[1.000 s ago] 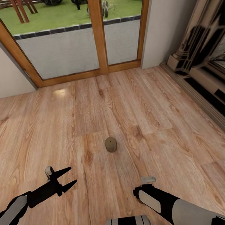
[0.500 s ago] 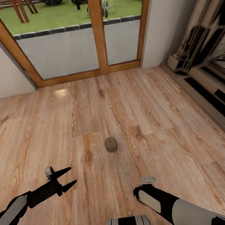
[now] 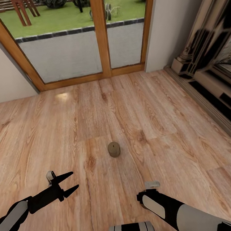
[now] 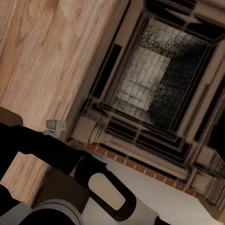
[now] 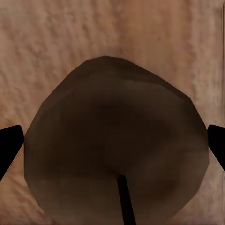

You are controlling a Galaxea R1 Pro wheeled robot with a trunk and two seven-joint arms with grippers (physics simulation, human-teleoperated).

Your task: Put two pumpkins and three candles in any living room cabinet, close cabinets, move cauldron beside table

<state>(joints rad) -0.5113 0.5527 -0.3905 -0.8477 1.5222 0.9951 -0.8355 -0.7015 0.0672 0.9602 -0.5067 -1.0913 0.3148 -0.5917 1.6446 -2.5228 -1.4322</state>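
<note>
- My right gripper [image 5: 112,145] hides under its forearm; a stubby beige-tan wax candle [image 5: 115,140] sits between its tips, grip unclear.
- Another upright candle [image 3: 113,149] stands on the floor, ahead-right of my spread left gripper [image 3: 71,183].

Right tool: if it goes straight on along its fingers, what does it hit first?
A candle. Its top sits dead ahead of the right tool, between the fingertips, with the wood floor behind it. It looks very close; whether there is contact is unclear.
</note>
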